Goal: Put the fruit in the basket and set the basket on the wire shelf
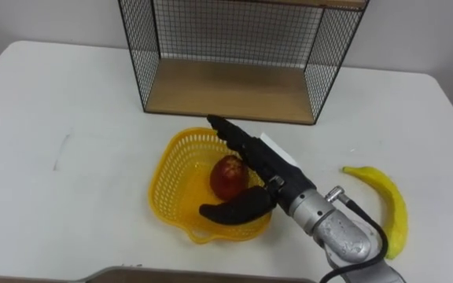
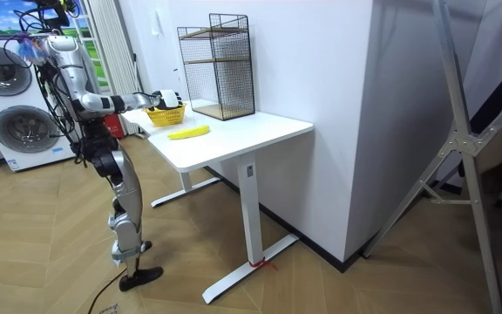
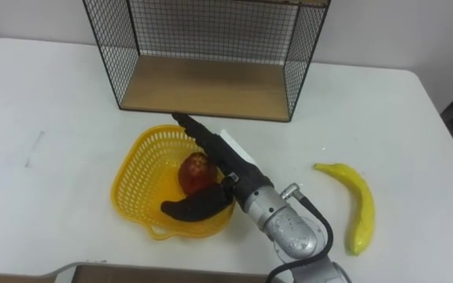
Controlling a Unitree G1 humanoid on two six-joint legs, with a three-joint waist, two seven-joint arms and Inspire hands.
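A yellow plastic basket (image 1: 163,177) stands on the white table (image 1: 53,118) in front of the wire shelf (image 1: 230,86). A red apple (image 1: 228,174) lies inside the basket. My right hand (image 1: 262,165) reaches over the basket from the lower right. It is open: the straight fingers lie above the far rim and the thumb stretches across the near side, with the apple between them. A yellow banana (image 1: 388,204) lies on the table to the right of the basket. In the room view I stand at the table's long front side with the right arm held out over the basket (image 2: 166,113).
The wire shelf has black mesh walls, a wooden floor board and an open front facing the basket. Bare tabletop lies to the left. The room view shows washing machines (image 2: 16,122) behind me and a wall beside the table.
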